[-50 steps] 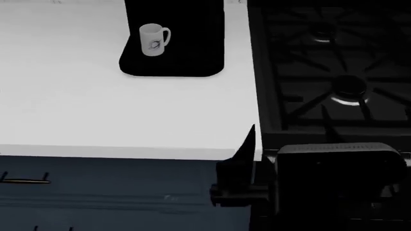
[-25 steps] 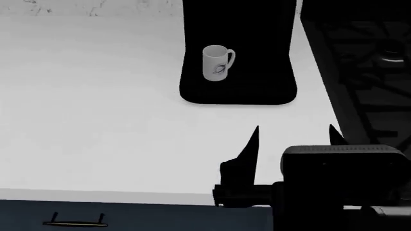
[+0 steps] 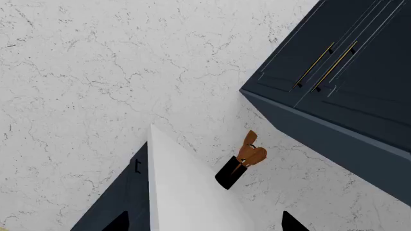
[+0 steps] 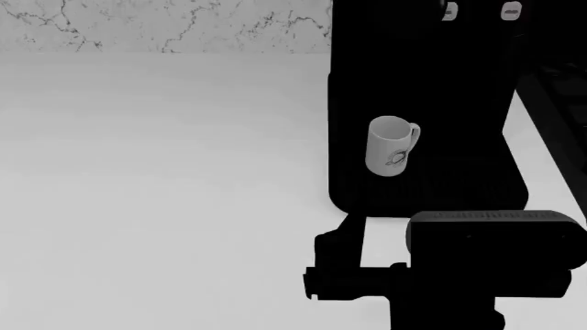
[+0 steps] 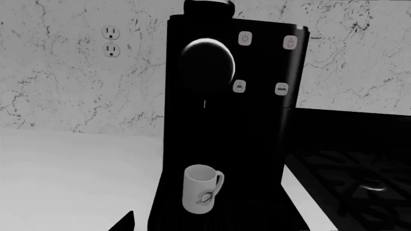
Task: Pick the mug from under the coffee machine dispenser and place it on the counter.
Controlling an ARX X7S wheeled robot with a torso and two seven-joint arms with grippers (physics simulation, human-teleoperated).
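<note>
Mug [image 4: 391, 146] stands under coffee machine dispenser [image 5: 207, 63] (finger state of both grippers unclear).

A black holder [image 3: 226, 176] of wooden utensils [image 3: 249, 153] stands on the counter [image 3: 186, 202] beside dark cabinets [image 3: 340, 77].

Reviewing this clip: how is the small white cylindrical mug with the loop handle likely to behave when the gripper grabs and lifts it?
The small white cylindrical mug looks rigid, so it should hold its shape under the squeeze. Its smooth, glossy side may be slippery. It stands upright, taller than wide, on the black coffee machine's base, so an off-centre nudge could probably tip it, and the loop handle may twist it.
</note>
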